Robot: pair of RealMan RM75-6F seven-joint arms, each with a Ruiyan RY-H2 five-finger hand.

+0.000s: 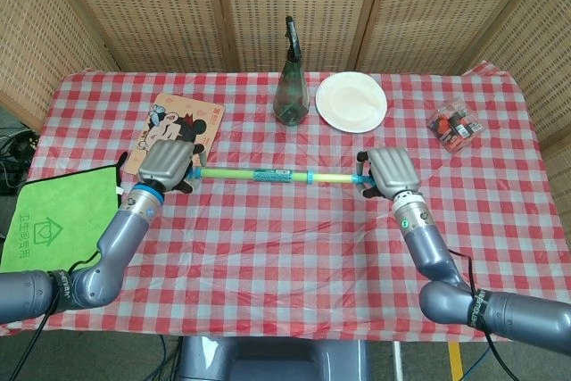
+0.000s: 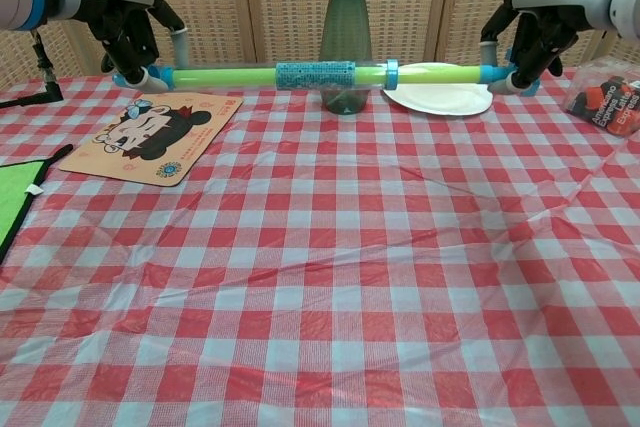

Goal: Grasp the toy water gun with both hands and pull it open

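While one toy water gun (image 2: 320, 75) hangs level above the checked tablecloth (image 2: 330, 277), its long axis runs left to right between the two hands. Left hand (image 1: 166, 167) grips the blue end cap; right hand (image 1: 390, 172) grips the opposite blue end, so each hand sits at one extremity and any pull runs outward along that axis. One green bottle (image 1: 291, 88), one white plate (image 1: 351, 101), one cartoon mat (image 1: 176, 130), one green cloth (image 1: 49, 221) and one small packet (image 1: 455, 126) lie apart.
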